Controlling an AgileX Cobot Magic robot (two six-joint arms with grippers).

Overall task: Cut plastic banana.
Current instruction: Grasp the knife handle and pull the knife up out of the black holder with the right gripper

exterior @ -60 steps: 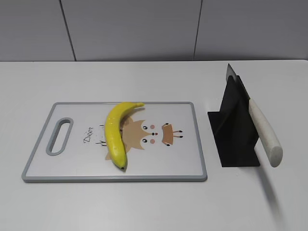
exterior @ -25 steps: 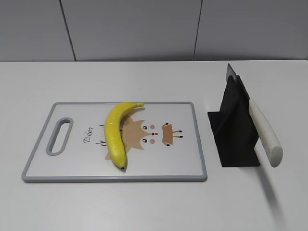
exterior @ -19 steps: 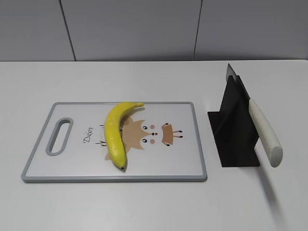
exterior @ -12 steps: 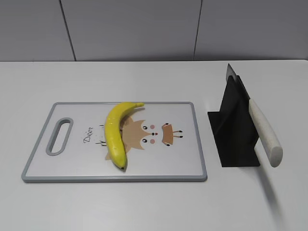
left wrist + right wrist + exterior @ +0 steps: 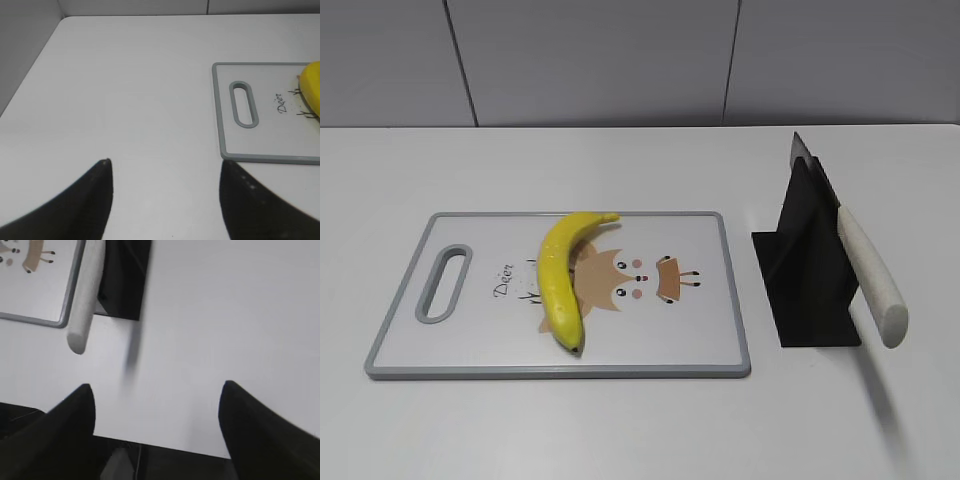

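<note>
You see the banana [image 5: 558,276] lying left of centre in the exterior view, on the board [image 5: 480,340], its stem toward the board's upper edge and its dark tip near the lower edge, its curve bulging toward the handle slot [image 5: 444,284] at the left. It partly covers the cartoon print [image 5: 640,277] in the board's middle. At the right of that view, just beside the board on the white surface [image 5: 620,430], a black stand [image 5: 805,275] holds a knife [image 5: 868,275] at a slant, its pale handle jutting toward the lower right. Neither arm shows in this view. In your left wrist view the left fingers [image 5: 90,200] are spread wide and empty at the bottom, above bare surface, with the board's slot end and a sliver of banana at the right edge. In your right wrist view the right fingers [image 5: 260,430] are likewise spread and empty, the knife handle and stand in the upper left.
</note>
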